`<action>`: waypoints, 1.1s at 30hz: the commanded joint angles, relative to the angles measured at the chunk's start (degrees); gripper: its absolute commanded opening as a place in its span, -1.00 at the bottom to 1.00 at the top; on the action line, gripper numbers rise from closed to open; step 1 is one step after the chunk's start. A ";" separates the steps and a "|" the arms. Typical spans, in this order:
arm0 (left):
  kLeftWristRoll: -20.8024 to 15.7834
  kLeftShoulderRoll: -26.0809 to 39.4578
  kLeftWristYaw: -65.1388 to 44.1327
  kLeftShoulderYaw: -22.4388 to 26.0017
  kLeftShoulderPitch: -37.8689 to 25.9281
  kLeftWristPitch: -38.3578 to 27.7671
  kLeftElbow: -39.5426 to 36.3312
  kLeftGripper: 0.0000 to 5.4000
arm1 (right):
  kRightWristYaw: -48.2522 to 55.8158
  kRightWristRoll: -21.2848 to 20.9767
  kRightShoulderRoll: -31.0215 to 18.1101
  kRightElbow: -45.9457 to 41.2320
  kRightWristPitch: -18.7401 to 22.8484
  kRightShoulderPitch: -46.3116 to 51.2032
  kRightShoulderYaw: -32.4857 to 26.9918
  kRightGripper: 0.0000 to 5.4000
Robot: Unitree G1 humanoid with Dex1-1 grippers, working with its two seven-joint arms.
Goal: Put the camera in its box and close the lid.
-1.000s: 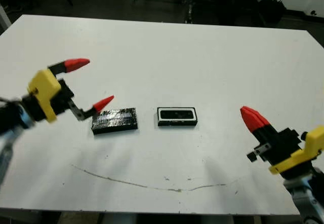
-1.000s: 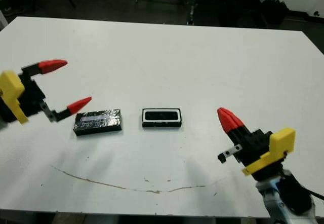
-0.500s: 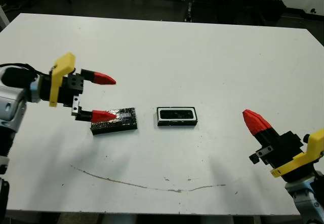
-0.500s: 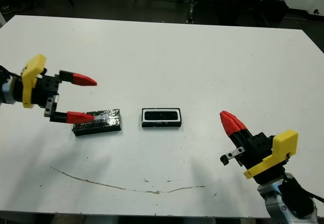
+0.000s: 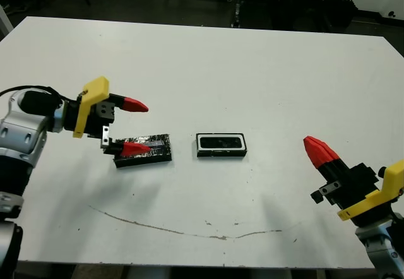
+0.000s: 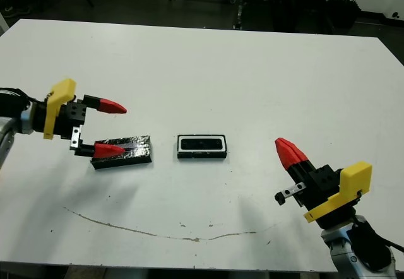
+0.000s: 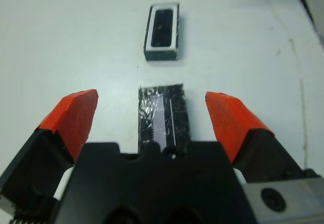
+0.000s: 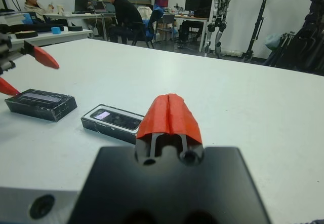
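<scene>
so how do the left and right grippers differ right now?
The left gripper is open, its fingers still above the lid; the right gripper is shut, holding nothing. The left is at the lid's end; the right hangs well clear of the box. Both have red-tipped fingers.

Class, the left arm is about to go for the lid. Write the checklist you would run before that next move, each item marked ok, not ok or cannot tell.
1. Camera lies inside the box: ok.
2. Lid lies flat on the table, beside the box, apart from it: ok.
3. Left gripper open, jaws above the lid: ok.
4. Jaws still clear of the lid: ok.
5. Right gripper shut, well away from the box: ok.
</scene>
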 commanded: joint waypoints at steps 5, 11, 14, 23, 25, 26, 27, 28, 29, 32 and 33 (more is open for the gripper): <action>3.95 -0.29 1.23 -1.14 0.48 -2.15 3.26 1.00 | -0.06 -0.63 -0.82 -0.29 0.06 0.51 -0.64 -0.99; 4.67 -0.47 -0.42 -1.89 -0.54 -1.90 5.09 1.00 | -1.18 -1.64 -0.93 -0.93 0.51 0.62 -0.96 -0.99; 4.91 -0.57 -1.17 -2.06 -1.17 -1.54 6.29 1.00 | -1.81 -2.21 -0.93 -1.08 1.00 0.70 -1.00 -0.99; 6.52 -0.95 -1.11 -2.13 -1.96 -5.21 9.18 1.00 | -1.35 -1.94 -0.67 -0.61 0.40 0.77 -0.94 -0.99; 6.87 -1.19 -1.06 -2.20 -2.12 -5.81 9.83 1.00 | -1.78 -1.79 -0.56 -0.96 0.95 0.99 -1.00 -0.99; 7.09 -1.22 -0.82 -2.23 -2.14 -5.39 9.85 1.00 | -1.77 -1.53 -0.49 -1.02 1.06 1.07 -0.99 -0.99; 7.25 -1.22 -0.44 -2.15 -2.02 -5.13 9.74 1.00 | -1.68 -1.16 -0.47 -1.04 1.18 1.11 -0.98 -0.99; 7.36 -1.22 -0.18 -2.07 -1.94 -5.06 9.70 1.00 | -1.58 -0.93 -0.48 -1.03 1.19 1.12 -0.95 -0.99; 7.47 -1.32 -0.15 -2.04 -2.01 -5.41 10.13 1.00 | -1.47 -1.11 -0.63 -0.97 0.96 1.13 -0.91 -0.99; 7.61 -1.72 0.00 -1.94 -2.39 -3.81 11.28 1.00 | -1.80 -1.50 -1.04 -1.38 1.30 1.25 -0.91 -0.99; 7.88 -1.74 0.31 -2.10 -2.49 -2.64 11.28 1.00 | -1.88 -1.39 -0.98 -1.42 1.38 1.26 -0.91 -0.99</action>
